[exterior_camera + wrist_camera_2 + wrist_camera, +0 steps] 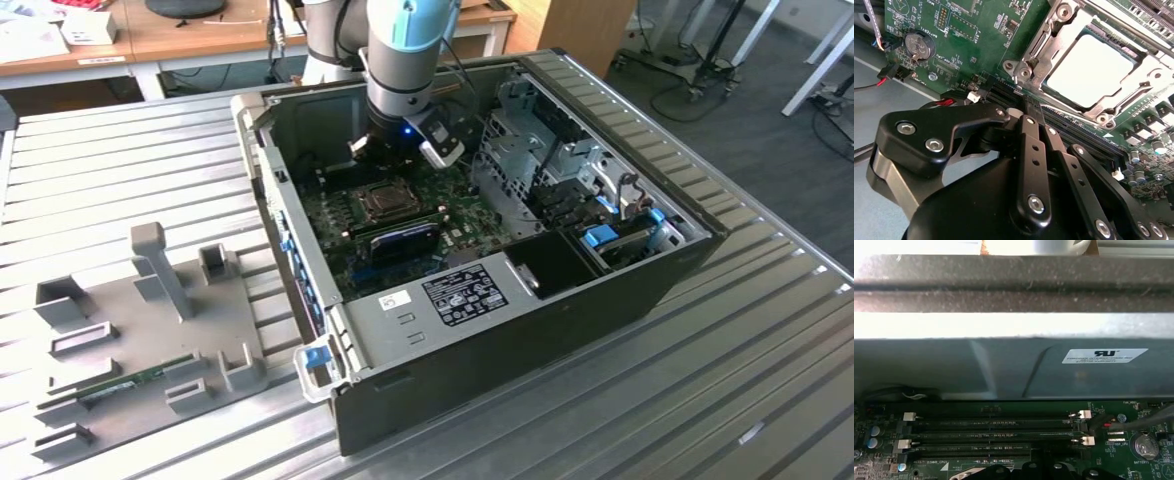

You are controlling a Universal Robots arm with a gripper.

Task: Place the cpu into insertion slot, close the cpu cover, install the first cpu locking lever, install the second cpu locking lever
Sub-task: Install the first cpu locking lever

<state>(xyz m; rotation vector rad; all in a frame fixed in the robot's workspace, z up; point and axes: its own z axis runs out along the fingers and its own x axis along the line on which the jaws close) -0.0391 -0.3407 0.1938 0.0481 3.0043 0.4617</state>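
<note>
Already the cpu (1089,70) is sitting in the insertion slot (1026,60), with the cpu cover (1134,97) lying closed around it. Gripper (1026,102) is hovering just beside the socket, over the memory slots (989,435) — fingers (1031,135) pressed together, pinching nothing.

The arm (400,60) reaches down at a tilt, jaws closed together at their tips.

cpu cover (1134,80) cut off at picture edge, lever positions unclear
</note>
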